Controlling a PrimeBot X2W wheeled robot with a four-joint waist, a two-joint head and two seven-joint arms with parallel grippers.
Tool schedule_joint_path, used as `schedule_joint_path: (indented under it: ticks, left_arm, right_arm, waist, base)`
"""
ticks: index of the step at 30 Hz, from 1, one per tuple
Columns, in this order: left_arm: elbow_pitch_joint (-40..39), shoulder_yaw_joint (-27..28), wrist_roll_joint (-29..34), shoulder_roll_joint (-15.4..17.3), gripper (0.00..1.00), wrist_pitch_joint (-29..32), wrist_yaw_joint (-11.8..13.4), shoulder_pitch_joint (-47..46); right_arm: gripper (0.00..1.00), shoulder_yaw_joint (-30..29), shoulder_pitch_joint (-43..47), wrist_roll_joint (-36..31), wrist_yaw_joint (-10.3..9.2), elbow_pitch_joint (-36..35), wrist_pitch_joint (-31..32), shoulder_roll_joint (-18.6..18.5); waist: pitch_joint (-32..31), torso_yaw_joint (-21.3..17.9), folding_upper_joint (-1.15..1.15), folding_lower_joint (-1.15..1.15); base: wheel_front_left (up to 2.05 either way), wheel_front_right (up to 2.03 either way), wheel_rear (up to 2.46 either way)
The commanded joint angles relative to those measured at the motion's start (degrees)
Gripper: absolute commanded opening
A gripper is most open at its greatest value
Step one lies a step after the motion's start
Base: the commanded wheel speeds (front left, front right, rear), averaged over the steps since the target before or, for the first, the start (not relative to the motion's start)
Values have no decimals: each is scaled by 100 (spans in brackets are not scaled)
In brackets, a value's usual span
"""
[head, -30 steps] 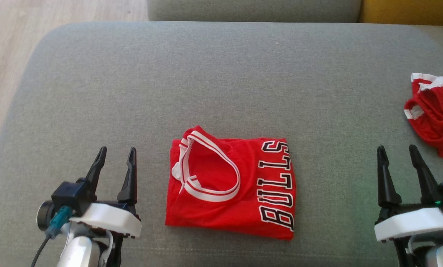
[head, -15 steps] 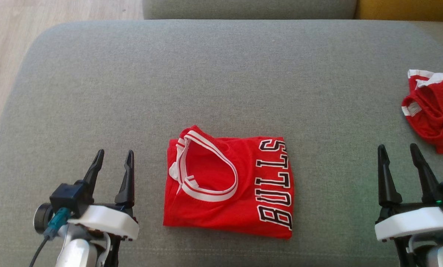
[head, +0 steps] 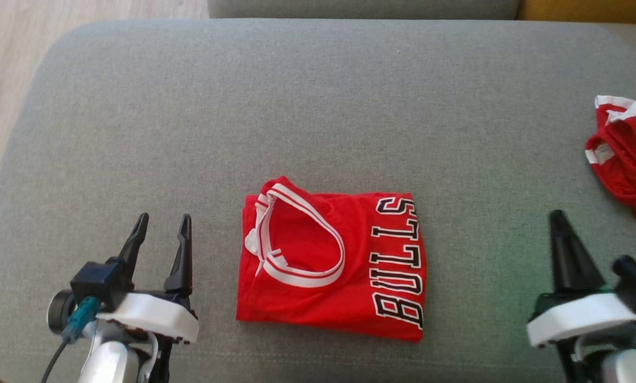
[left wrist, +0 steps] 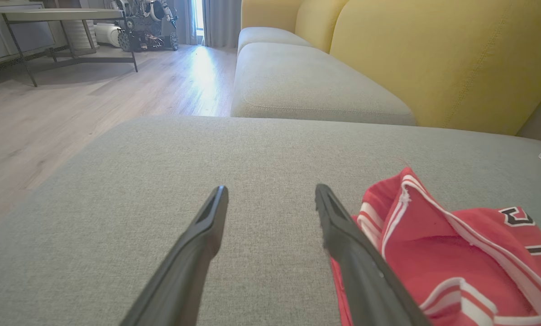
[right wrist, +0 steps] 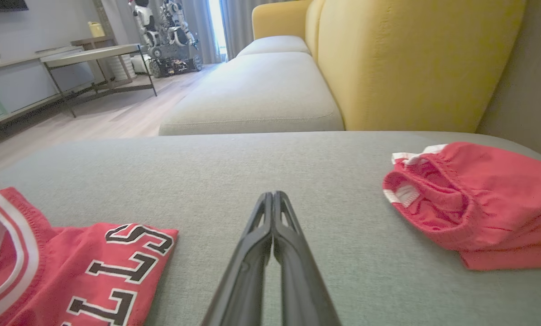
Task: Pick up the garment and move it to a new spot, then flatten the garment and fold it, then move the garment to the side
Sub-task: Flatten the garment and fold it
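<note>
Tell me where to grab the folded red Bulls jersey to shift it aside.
Probably pinch the stacked left edge of the folded red Bulls jersey, coming in low from the left with the open left hand: the layers lie flat there, nearest that hand.

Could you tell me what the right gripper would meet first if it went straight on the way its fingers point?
Probably just the bare grey cushion: the right gripper points between the folded jersey and the red shorts, touching neither.

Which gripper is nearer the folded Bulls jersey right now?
Left. The open left gripper sits just off the collar side of the folded jersey; the shut right gripper stands farther out beyond its lettered side.
</note>
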Motion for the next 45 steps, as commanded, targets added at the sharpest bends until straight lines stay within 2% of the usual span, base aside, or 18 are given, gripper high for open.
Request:
schedule_joint_path:
  ticks: [1, 9, 16, 25, 45]
  left_arm:
    - [-218, 150, -28, 112, 100, -53, 38, -262]
    - [-181, 48, -56, 59, 100, -86, 8, -441]
    - [-93, -27, -86, -18, 100, -130, -5, -558]
    - [3, -113, -87, -84, 100, -166, -37, -604]
    - [25, -138, -69, -117, 100, -178, -78, -643]
  right_arm:
    - [0, 265, -223, -78, 20, -177, 29, -82]
    - [0, 1673, -766, 67, 20, 192, 156, -96]
    - [0, 2971, -1210, 411, 20, 1133, 215, 16]
    - [0, 3094, -1429, 522, 20, 2063, 159, 39]
    - [0, 4365, -2527, 1248, 20, 3174, -126, 102]
  waist:
    - [35, 23, 0, 0]
    - [232, 228, 0, 0]
    - [314, 482, 0, 0]
    - [370, 643, 0, 0]
    - [376, 780, 0, 0]
  base:
    - [0, 0, 0]
    - [0, 0, 0]
    - [0, 0, 0]
    - [0, 0, 0]
    - [0, 0, 0]
